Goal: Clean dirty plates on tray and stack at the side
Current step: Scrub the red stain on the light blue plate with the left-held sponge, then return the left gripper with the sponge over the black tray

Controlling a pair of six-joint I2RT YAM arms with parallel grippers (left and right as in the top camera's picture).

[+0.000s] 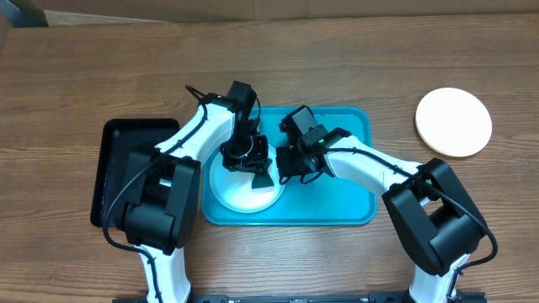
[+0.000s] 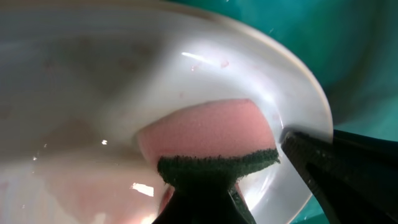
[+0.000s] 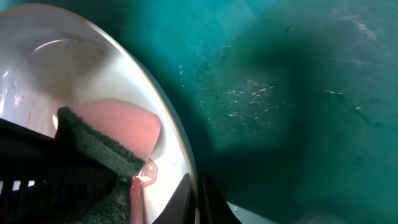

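Note:
A pale whitish plate point(image 1: 244, 195) lies in the left part of the turquoise tray point(image 1: 337, 206). My left gripper point(image 1: 246, 156) is shut on a pink sponge with a dark green scrub side point(image 2: 211, 134) and presses it onto the plate's inner surface point(image 2: 93, 74) near the rim. My right gripper point(image 1: 285, 164) is shut on the plate's right rim, one finger on each side of the edge point(image 3: 198, 199). The sponge point(image 3: 118, 124) and plate point(image 3: 56, 56) also show in the right wrist view. A faint reddish smear and wet film sit beside the sponge.
An off-white round plate point(image 1: 453, 122) lies on the wooden table at the far right, outside the tray. A black rectangular tray point(image 1: 114, 168) sits just left of the turquoise tray. The tray's right half point(image 3: 298, 93) is bare and wet.

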